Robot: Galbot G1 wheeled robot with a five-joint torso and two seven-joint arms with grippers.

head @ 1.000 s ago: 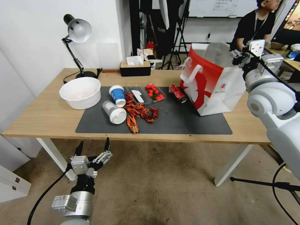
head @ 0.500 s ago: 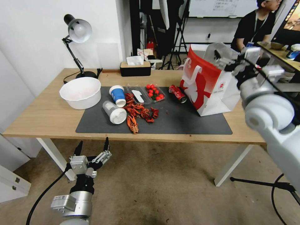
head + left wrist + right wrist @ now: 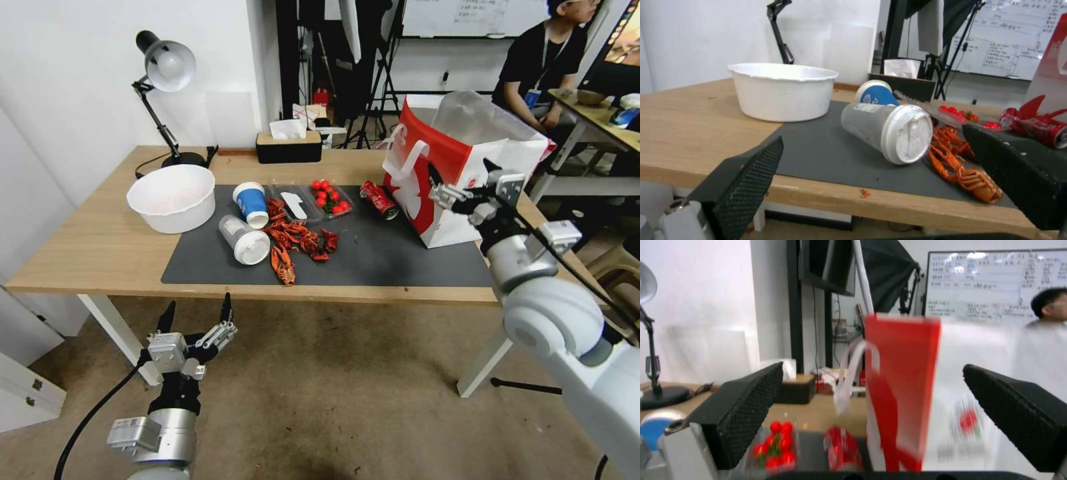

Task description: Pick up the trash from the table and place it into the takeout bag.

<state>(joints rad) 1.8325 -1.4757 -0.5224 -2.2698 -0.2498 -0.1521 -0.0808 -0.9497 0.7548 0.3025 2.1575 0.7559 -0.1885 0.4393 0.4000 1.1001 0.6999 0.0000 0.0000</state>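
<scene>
On the table (image 3: 100, 253), the trash lies on and beside the dark mat: a pale paper bowl (image 3: 172, 197) (image 3: 782, 91) at its left edge, an upright blue-and-white paper cup (image 3: 251, 202) (image 3: 876, 95), a clear plastic cup with a white lid (image 3: 244, 240) (image 3: 889, 128) on its side, and a red drink can (image 3: 379, 199) (image 3: 1040, 125) (image 3: 842, 446). The red-and-white takeout bag (image 3: 460, 167) (image 3: 902, 386) stands at the mat's right end. My right gripper (image 3: 460, 175) (image 3: 871, 426) hovers open and empty just in front of the bag. My left gripper (image 3: 200, 303) (image 3: 882, 180) waits open in front of the table's front edge.
Red crayfish shells (image 3: 297, 243) (image 3: 960, 163) and a clear tray of cherry tomatoes (image 3: 330, 198) (image 3: 775, 446) lie mid-mat. A desk lamp (image 3: 167, 67) and a black tissue box (image 3: 288, 147) stand at the back. A seated person is behind the bag.
My right arm has swung down and leftward from above the bag's far right side to in front of the bag. The left arm has stayed still.
</scene>
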